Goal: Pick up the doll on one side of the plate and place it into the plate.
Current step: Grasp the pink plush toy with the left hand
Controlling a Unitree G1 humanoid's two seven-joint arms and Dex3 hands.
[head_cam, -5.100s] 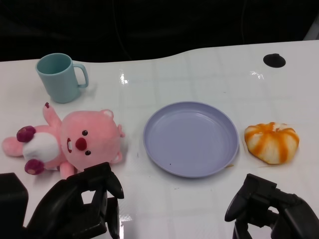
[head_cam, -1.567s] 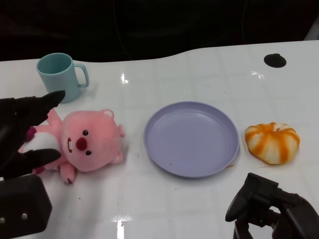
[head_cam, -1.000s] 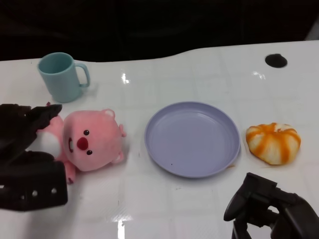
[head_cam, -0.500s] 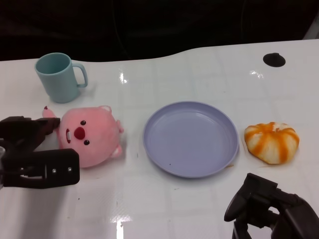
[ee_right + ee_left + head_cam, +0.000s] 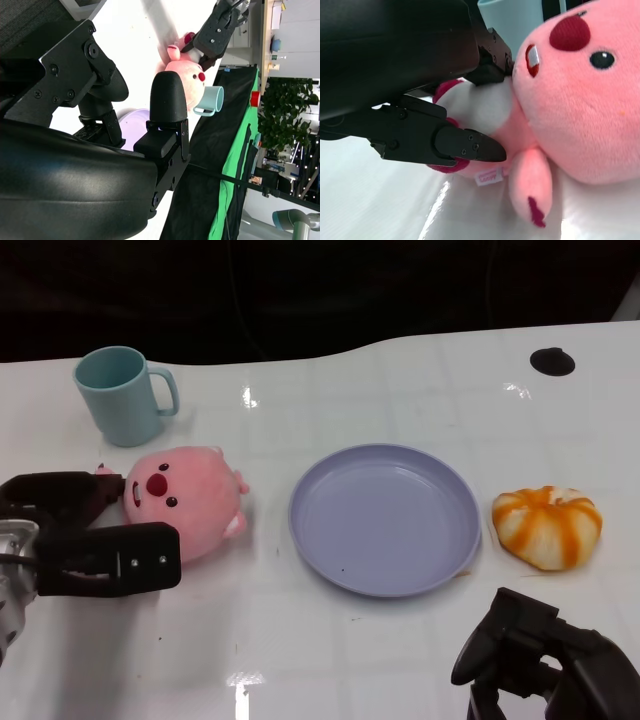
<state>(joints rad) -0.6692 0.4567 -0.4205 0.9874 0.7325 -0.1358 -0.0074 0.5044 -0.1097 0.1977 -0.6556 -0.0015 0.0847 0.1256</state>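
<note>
A pink plush doll [image 5: 185,508] lies on the white table left of the lilac plate [image 5: 385,520], its head turned so the nose points to the far side. My left hand [image 5: 85,530] is closing around its body from the left. In the left wrist view black fingers [image 5: 465,145] stand open around the doll's [image 5: 580,100] white belly. The plate holds nothing. My right hand [image 5: 545,660] hangs low at the near right, holding nothing, fingers nearly closed. The right wrist view shows that hand [image 5: 125,100] close up, with the doll [image 5: 185,75] and left hand [image 5: 220,25] beyond.
A teal mug [image 5: 120,395] stands behind the doll at the far left. An orange-and-white striped bun toy [image 5: 546,526] lies right of the plate. A small black disc [image 5: 551,361] sits at the far right of the table.
My left hand came in from the left and is closing around the doll's body. The doll has tipped, its head rolling over and shifting a little toward the far side. The right hand stayed still.
</note>
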